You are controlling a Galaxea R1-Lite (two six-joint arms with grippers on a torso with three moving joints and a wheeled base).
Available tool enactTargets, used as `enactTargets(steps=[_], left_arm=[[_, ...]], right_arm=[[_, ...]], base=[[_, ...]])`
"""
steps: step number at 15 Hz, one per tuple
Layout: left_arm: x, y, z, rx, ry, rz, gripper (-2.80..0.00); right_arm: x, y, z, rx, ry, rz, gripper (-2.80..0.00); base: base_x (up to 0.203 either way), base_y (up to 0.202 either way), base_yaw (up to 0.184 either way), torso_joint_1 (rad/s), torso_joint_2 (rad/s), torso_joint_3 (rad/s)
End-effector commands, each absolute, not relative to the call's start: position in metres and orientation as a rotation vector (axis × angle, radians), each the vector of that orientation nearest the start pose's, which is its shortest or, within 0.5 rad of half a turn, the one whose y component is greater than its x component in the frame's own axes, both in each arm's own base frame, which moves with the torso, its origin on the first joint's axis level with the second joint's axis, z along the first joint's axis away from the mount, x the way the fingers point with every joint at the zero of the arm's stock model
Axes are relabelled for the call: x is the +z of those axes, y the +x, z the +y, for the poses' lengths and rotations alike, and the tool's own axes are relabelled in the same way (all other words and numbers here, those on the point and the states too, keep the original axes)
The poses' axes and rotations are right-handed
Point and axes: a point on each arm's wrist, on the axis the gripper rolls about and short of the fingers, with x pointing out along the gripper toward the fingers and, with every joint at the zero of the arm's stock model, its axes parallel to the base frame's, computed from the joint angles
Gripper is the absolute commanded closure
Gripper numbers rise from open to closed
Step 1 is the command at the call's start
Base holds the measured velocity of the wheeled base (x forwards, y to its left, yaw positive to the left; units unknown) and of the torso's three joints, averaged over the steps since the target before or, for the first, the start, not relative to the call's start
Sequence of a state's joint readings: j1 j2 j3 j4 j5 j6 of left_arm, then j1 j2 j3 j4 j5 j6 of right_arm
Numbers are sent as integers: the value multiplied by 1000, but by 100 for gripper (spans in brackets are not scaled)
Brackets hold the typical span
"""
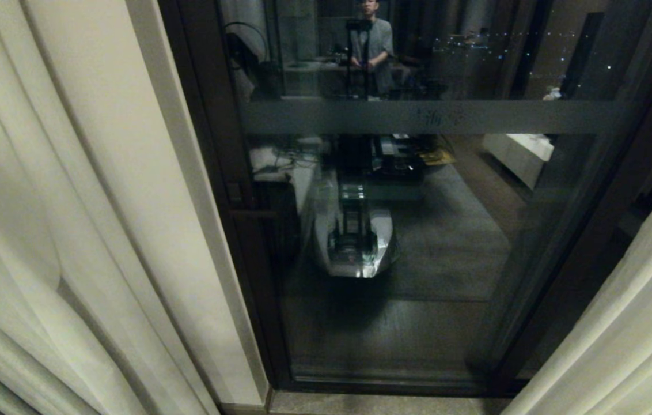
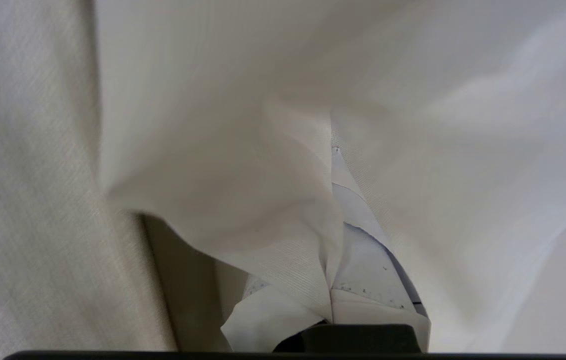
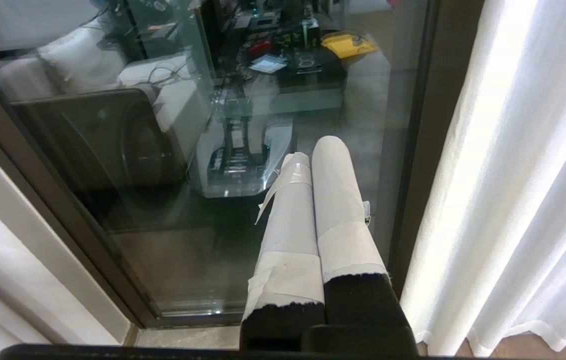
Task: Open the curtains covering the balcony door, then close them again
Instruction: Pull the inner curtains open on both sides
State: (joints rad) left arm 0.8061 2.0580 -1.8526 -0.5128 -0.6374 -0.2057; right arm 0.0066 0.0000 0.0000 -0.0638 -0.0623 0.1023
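While the balcony door point(image 1: 418, 230) stands uncovered, the left gripper point(image 2: 330, 280) pinches the curtains point(image 2: 213, 175); the right gripper point(image 3: 313, 150), fingers pressed together, hangs idle.

Faint, unreadable characters on the balcony door's point(image 1: 360, 230) frosted band point(image 1: 435, 117); no legible text.

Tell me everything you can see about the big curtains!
The cream woven fabric curtains hang in soft pleats as two panels, drawn apart to either side of the dark-framed glass balcony door, leaving its pane uncovered. The right panel hangs free. The left tool, with taped fingers, is shut on a bunched fold of the left panel.
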Motion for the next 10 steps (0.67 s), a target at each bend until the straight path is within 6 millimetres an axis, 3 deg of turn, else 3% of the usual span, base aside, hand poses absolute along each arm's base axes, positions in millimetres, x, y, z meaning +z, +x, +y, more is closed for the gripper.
enactTargets(steps=[1, 2, 3, 10], left_arm=[[343, 295, 288, 136, 13, -263, 0], [345, 294, 285, 133, 16, -266, 0], [345, 293, 283, 131, 10, -264, -280], [349, 272, 261, 135, -20, -243, -280]], right_arm=[[82, -23, -2, -52, 105, -67, 0], [82, -23, -2, -52, 105, -67, 0], [82, -23, -2, -53, 105, -67, 0], [82, -23, -2, -52, 105, -67, 0]], base=[[0, 0, 0, 0, 0, 0], [0, 0, 0, 0, 0, 0], [0, 0, 0, 0, 0, 0], [0, 0, 0, 0, 0, 0]])
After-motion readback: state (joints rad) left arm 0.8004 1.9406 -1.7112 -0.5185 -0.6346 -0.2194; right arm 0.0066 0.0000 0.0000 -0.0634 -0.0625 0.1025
